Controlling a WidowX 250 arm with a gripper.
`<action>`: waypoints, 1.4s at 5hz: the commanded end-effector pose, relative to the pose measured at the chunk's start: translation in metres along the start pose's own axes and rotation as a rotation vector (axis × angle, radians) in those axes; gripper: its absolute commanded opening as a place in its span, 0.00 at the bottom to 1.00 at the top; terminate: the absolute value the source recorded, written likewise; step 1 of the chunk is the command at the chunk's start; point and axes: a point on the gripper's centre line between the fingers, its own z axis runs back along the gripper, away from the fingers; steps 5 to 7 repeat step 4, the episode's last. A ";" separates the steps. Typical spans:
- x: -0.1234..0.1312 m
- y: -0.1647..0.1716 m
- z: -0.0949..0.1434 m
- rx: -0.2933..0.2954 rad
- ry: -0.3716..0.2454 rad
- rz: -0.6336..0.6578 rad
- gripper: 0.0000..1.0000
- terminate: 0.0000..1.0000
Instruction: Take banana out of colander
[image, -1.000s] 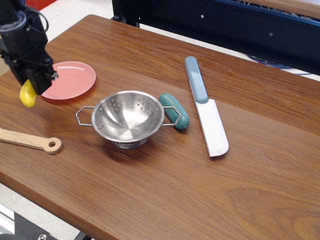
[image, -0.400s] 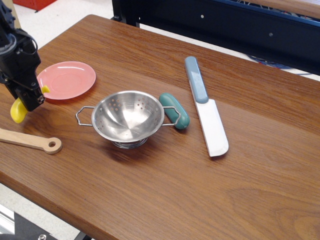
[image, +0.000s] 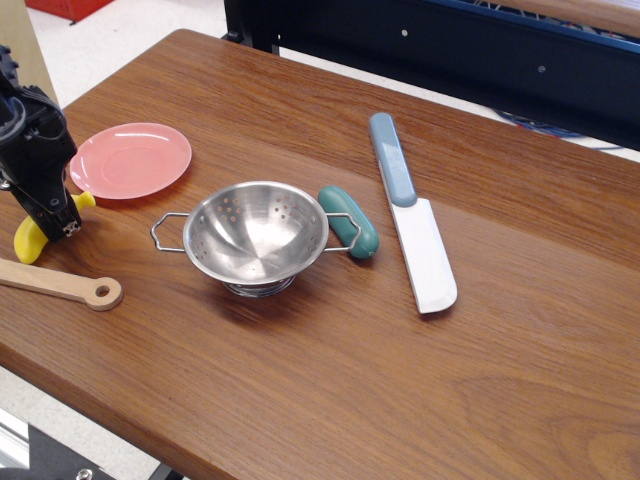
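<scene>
Yellow banana (image: 28, 243), held crosswise in the closed gripper (image: 60, 222), now sits lower and further left than a second ago, low over or resting on the wooden table (image: 300, 400) between the pink plate (image: 130, 160) and the wooden spoon (image: 60, 283). Colander (image: 256, 236) stands empty, well apart; removal is judged done, release outstanding. Table's left edge lies near; open wood lies right of the spatula (image: 412, 215), past the green toy (image: 349, 221).

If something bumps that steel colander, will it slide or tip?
The colander probably slides rather than tips: it sits upright on a small ring base on smooth wood. It looks thin, empty and likely light, so a nudge could also spin it. Its wire handle touches the green toy, which may shift too.
</scene>
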 end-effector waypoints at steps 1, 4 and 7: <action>0.003 0.003 0.012 0.070 -0.026 -0.004 1.00 0.00; 0.020 0.000 0.051 0.018 -0.048 0.120 1.00 1.00; 0.020 0.000 0.051 0.018 -0.048 0.120 1.00 1.00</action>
